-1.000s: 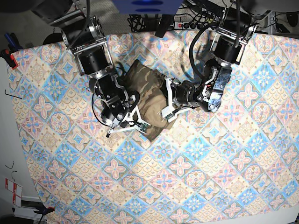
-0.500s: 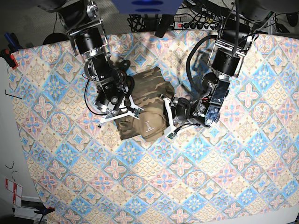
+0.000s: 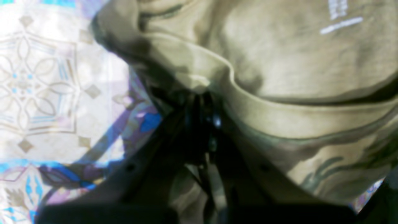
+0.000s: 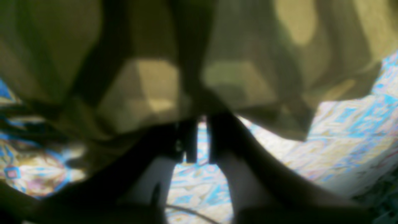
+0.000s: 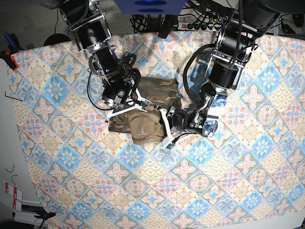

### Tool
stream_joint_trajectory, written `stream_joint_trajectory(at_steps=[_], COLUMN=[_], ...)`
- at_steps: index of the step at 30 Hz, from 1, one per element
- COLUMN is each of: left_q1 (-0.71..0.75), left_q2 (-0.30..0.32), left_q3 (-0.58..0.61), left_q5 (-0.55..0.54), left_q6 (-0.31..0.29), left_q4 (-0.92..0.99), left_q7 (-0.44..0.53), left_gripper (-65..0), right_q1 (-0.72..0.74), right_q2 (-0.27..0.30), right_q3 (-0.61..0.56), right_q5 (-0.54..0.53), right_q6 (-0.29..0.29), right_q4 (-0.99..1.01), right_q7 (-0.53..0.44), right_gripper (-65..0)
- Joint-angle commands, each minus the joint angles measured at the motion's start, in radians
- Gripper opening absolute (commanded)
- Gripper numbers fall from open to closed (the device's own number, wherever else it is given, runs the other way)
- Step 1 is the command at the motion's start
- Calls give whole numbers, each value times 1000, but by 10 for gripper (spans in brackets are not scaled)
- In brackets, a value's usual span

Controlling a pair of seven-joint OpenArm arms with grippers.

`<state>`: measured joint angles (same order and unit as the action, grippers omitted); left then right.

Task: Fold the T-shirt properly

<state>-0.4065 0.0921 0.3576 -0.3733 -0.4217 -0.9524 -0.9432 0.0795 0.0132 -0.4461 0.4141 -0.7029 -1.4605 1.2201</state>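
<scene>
I saw the T-shirt (image 5: pixel 151 107) in olive, brown and tan camo, paler tan on its turned-up inner side, with small white print there (image 3: pixel 340 17). The tablecloth (image 5: pixel 228 181) over the worktop was pastel blue, pink and cream diamond tiles with flower motifs. Both arms read black, their fingers (image 5: pixel 167 131) white.

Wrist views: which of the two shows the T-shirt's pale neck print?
The left wrist view: pale printed lines sit upper right on the T-shirt, above the collar fold pinched by the left gripper. The right wrist view shows none.
</scene>
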Motion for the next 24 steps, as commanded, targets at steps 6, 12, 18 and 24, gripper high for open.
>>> stream_joint_trajectory(at_steps=[6, 12, 18, 24], left_q1=[22, 60, 180, 346], left_q2=[39, 68, 119, 182], left_q3=[-4, -55, -180, -242], left_q5=[-14, -8, -3, -5], left_q6=[-4, -4, 74, 160], left_q4=[-165, -325, -554, -785], left_q7=[-41, -132, -141, -133], left_gripper=[-650, -650, -650, -650], right_q1=[38, 39, 35, -48], right_q2=[0, -2, -5, -5], right_q3=[143, 257, 382, 442], right_q5=[10, 10, 10, 10], right_q6=[5, 5, 5, 5], right_q4=[-56, -194, -316, -421], right_q7=[-6, 3, 3, 3], right_gripper=[-605, -605, -605, -605])
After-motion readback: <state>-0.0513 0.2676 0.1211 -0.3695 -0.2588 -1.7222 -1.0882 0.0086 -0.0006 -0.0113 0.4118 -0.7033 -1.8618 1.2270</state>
